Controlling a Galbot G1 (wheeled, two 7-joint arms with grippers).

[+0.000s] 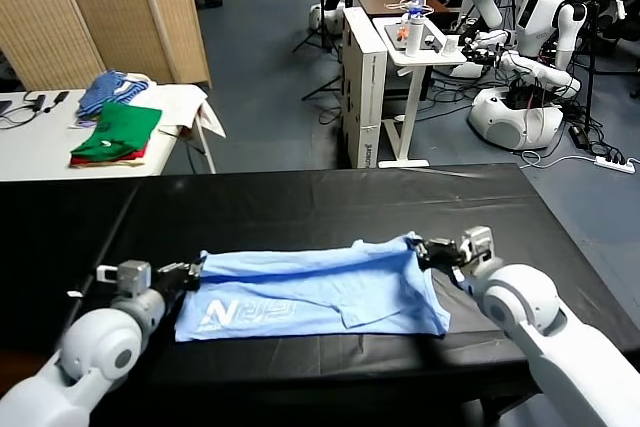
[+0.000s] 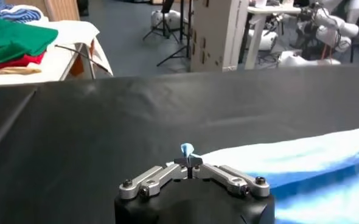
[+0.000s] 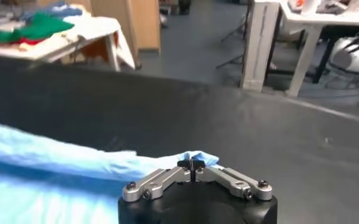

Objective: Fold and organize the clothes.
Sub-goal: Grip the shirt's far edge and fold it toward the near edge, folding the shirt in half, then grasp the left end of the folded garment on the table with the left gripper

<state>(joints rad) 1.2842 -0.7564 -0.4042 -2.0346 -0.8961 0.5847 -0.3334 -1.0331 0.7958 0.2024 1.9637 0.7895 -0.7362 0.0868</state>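
The clothes, one light sky-blue T-shirt [image 1: 320,287] with white lettering [image 1: 250,314], lie stretched across the black table [image 1: 300,207], folded lengthwise. My left gripper [image 1: 196,272] is shut on the shirt's left end; a pinched blue tip [image 2: 187,149] pokes out between its jaws. My right gripper [image 1: 425,250] is shut on the shirt's right end, with a fold of blue cloth [image 3: 195,159] caught in its jaws. The upper edge of the shirt [image 2: 301,159] runs taut between the two grippers.
A white side table [image 1: 60,137] at the back left carries folded green-and-red garments [image 1: 118,134] and a blue striped cloth pile [image 1: 112,89]. A white cabinet [image 1: 364,87] and other robots [image 1: 530,57] stand behind the black table.
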